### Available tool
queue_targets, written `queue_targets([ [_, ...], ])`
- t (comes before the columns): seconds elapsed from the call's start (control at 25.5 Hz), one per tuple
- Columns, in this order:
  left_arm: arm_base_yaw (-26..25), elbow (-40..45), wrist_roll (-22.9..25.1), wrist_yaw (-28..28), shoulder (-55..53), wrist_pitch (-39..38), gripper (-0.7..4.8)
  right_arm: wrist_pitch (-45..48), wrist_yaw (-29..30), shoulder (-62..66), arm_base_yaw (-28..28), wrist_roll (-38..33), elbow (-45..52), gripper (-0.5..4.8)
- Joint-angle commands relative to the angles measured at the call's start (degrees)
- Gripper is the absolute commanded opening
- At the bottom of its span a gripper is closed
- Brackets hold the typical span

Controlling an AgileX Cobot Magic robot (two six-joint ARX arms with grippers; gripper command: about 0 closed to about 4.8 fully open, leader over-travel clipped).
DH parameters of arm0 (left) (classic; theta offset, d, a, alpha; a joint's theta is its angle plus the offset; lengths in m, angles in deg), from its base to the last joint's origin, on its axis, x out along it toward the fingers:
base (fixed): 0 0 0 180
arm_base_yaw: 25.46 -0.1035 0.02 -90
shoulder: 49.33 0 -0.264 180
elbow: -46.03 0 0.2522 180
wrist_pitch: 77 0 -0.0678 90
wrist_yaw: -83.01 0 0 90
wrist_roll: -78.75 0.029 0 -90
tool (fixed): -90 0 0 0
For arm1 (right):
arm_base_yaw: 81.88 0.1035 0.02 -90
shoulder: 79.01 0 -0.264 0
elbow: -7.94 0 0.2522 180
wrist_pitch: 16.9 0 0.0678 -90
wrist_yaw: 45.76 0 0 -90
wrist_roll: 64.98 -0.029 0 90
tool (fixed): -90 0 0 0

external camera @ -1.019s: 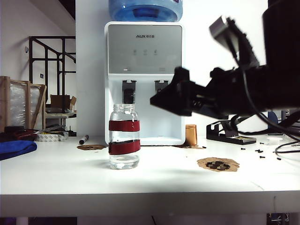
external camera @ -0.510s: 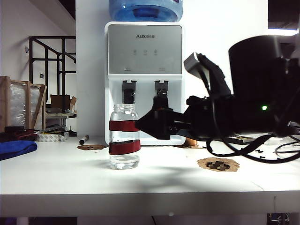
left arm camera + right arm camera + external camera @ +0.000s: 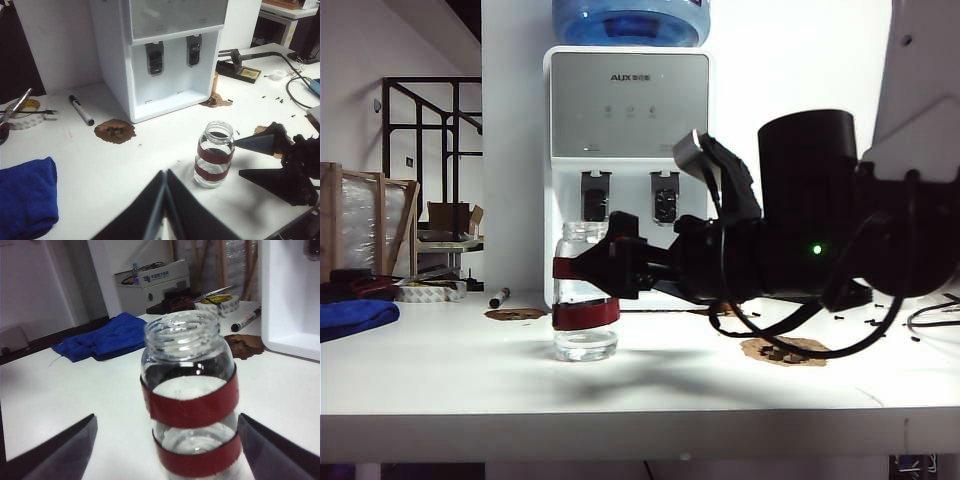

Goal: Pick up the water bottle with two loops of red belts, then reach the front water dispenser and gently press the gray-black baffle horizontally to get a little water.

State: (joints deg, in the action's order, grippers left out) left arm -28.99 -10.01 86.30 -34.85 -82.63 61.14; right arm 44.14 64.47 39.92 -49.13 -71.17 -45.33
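The water bottle [image 3: 585,322] stands upright on the white table, clear with two red bands, also seen in the left wrist view [image 3: 214,155] and the right wrist view [image 3: 189,390]. My right gripper [image 3: 578,268] comes in level from the right, open, and its dark fingers [image 3: 62,450] stand on either side of the bottle with a gap on each side. Behind it stands the white water dispenser [image 3: 630,100] with two gray-black baffles [image 3: 596,196]. My left gripper [image 3: 165,172] is shut and empty, above the table short of the bottle.
A blue cloth [image 3: 25,200], a tape roll [image 3: 27,107] and a marker [image 3: 81,110] lie left of the dispenser. Brown patches [image 3: 115,131] mark the table. A black stand [image 3: 242,70] and cables [image 3: 300,95] are on the right.
My right arm has swung down and left from above the table, bringing its open fingers level with the bottle's upper band. The bottle has not moved.
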Motion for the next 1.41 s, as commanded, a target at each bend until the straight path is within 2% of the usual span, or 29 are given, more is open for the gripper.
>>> queue_targets([
  [0.04,0.0,-0.4,0.7,0.0,0.0,0.3,-0.04,0.6,0.8,1.0,0.2,-0.2,-1.6,4.79],
  [0.51,0.0,-0.4,0.7,0.0,0.0,0.3,-0.04,-4.1,1.4,2.8,0.2,0.0,-6.7,4.79],
  [0.71,0.0,-0.4,0.7,0.0,0.0,0.3,-0.04,-10.1,1.0,3.4,0.2,-0.1,-9.9,4.79],
  [1.14,0.0,-0.4,0.8,0.0,0.0,0.3,-0.04,-10.8,-1.2,3.4,0.2,0.0,-10.1,4.79],
  [1.29,0.0,-0.4,0.9,0.0,0.0,0.3,-0.04,-10.8,-1.1,3.4,0.2,0.0,-10.1,4.54],
  [1.41,0.0,-0.4,0.9,0.0,0.0,0.3,-0.04,-9.4,0.2,3.4,0.3,0.0,-10.1,3.98],
])
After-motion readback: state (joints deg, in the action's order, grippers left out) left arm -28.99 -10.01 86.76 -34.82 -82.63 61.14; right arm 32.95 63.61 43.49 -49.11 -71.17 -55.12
